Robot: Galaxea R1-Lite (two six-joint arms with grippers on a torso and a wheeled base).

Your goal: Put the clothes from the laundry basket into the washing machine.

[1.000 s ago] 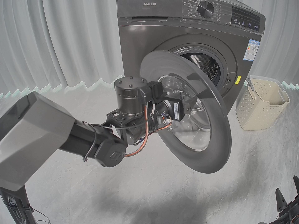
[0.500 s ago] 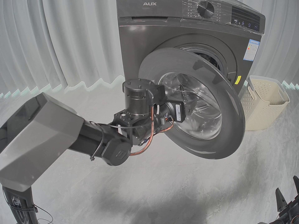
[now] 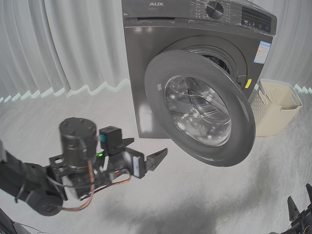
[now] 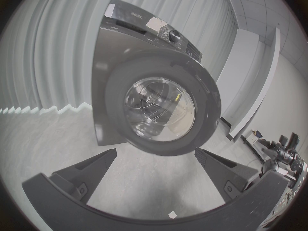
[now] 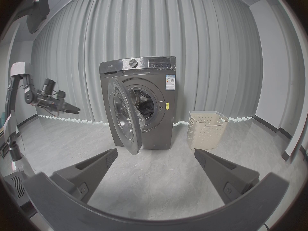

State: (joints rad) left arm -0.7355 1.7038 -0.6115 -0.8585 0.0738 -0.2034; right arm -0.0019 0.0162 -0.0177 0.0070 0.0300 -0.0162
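The grey washing machine (image 3: 195, 33) stands ahead with its round door (image 3: 198, 109) half swung across the drum opening (image 3: 216, 64). In the right wrist view something dark lies inside the drum (image 5: 146, 107). The beige laundry basket (image 3: 276, 109) stands on the floor right of the machine, and its inside shows bare perforated walls. My left gripper (image 3: 146, 150) hangs open, low and left of the door, apart from it, and the left wrist view faces the door glass (image 4: 159, 109). My right gripper (image 3: 300, 200) is open at the lower right, far from the basket.
Grey curtains (image 3: 61, 36) close off the room behind the machine. Open marbled floor (image 3: 182, 192) lies between me and the machine. The basket (image 5: 207, 129) stands close to the machine's side.
The left gripper pushed the door from wide open to half shut, then pulled back down and to the left, off the door. The right gripper has kept still.
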